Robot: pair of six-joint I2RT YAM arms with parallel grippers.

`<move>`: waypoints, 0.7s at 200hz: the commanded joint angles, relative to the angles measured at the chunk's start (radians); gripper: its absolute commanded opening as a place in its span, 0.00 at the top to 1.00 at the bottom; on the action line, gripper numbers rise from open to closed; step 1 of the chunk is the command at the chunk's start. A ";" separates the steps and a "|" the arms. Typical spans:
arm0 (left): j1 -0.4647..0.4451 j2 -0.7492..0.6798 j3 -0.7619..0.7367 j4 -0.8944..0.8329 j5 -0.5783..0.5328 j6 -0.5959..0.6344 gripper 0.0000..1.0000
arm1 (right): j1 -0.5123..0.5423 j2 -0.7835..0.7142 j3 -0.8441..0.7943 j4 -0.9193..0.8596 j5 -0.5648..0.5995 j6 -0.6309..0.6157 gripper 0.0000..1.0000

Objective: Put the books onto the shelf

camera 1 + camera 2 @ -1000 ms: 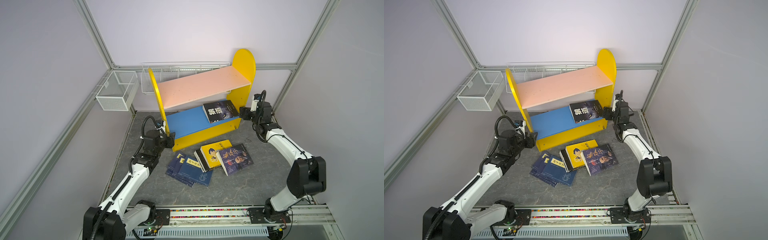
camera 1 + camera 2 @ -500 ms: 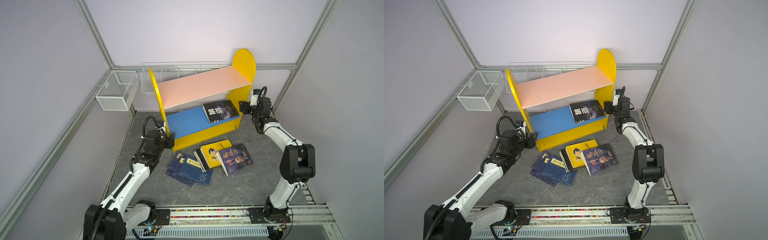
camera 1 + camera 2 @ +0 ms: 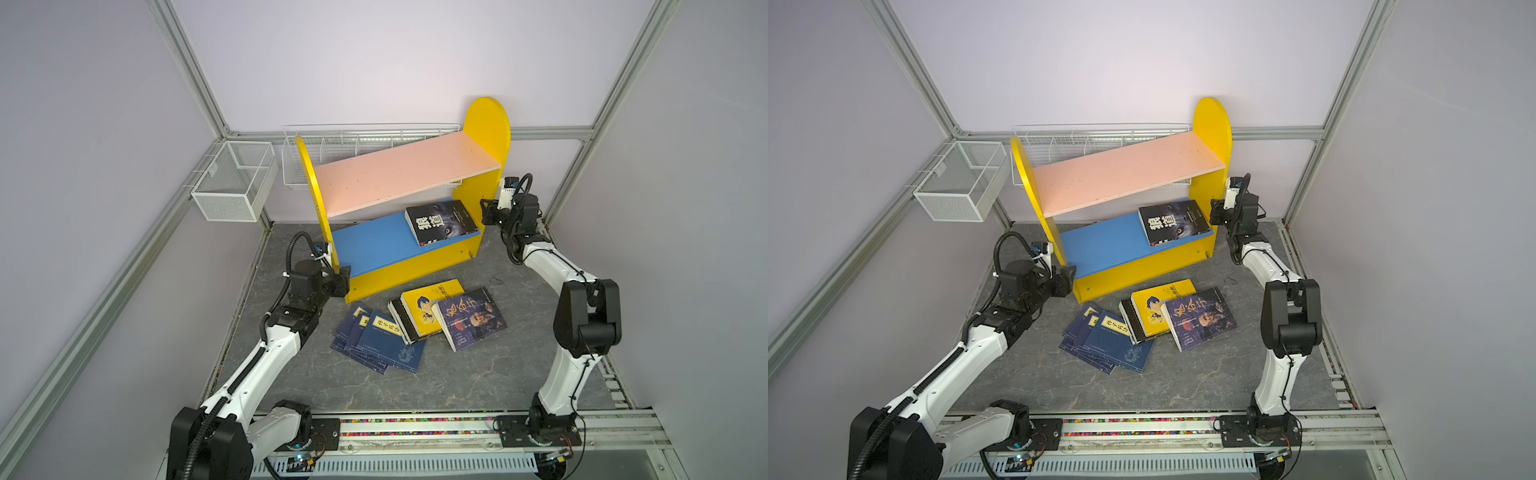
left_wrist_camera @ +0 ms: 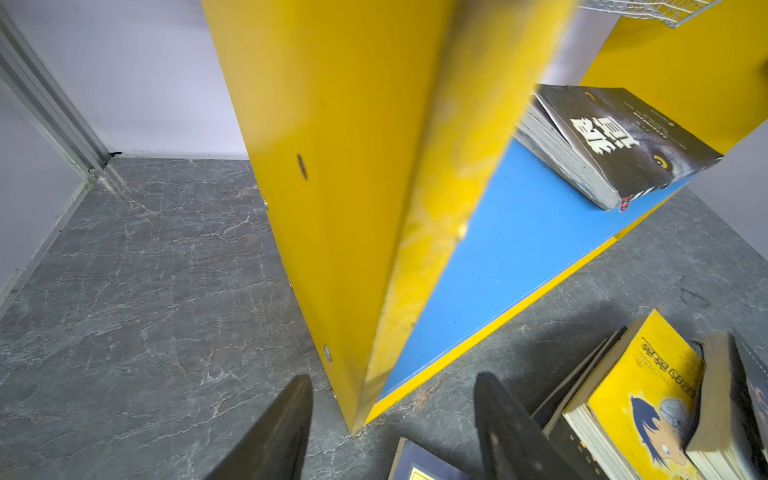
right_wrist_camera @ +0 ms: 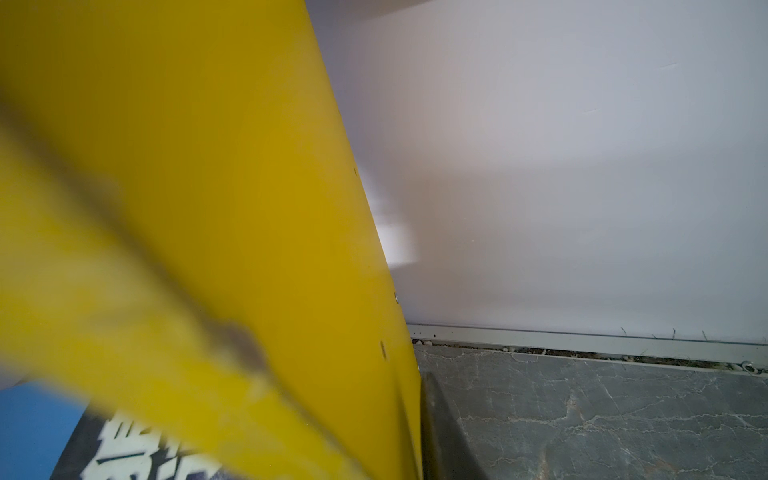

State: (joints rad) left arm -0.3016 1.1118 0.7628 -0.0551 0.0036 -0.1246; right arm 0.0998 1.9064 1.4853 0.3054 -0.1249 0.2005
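Top view: black book [image 3: 440,222] lies on shelf [image 3: 399,178] near right gripper [image 3: 487,212], far from left gripper [image 3: 341,281]. Left wrist: jaws open, straddling the side panel. Right wrist: one finger [image 5: 440,428] touches the panel, can't tell if clamped.

A yellow wooden bookshelf [image 3: 409,272] with a pink upper and a blue lower board stands far centre. A black wolf-cover paperback [image 3: 441,221] lies flat at the blue board's right end. On the tabletop [image 3: 457,374] in front lie fanned navy paperbacks [image 3: 386,345], a yellow cartoon paperback [image 3: 424,307] and an overlapping dark purple paperback [image 3: 473,318].
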 commanded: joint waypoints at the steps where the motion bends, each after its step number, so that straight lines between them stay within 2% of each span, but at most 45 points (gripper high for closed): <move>1: 0.001 0.013 -0.009 0.037 0.000 -0.023 0.38 | 0.011 -0.073 -0.075 0.031 0.086 0.000 0.93; 36: 0.000 0.034 -0.009 0.078 0.012 -0.053 0.38 | 0.013 -0.231 -0.226 0.014 0.117 -0.005 0.93; 75: 0.000 0.033 -0.007 0.075 0.029 -0.057 0.38 | 0.021 -0.402 -0.337 -0.090 0.130 -0.018 0.93; 140: -0.001 -0.027 -0.008 0.039 0.071 -0.053 0.37 | 0.040 -0.662 -0.521 -0.239 0.251 0.069 0.93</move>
State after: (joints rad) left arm -0.2935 1.1267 0.7628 -0.0105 0.0105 -0.1722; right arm 0.1394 1.3594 1.0019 0.1368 0.0338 0.2283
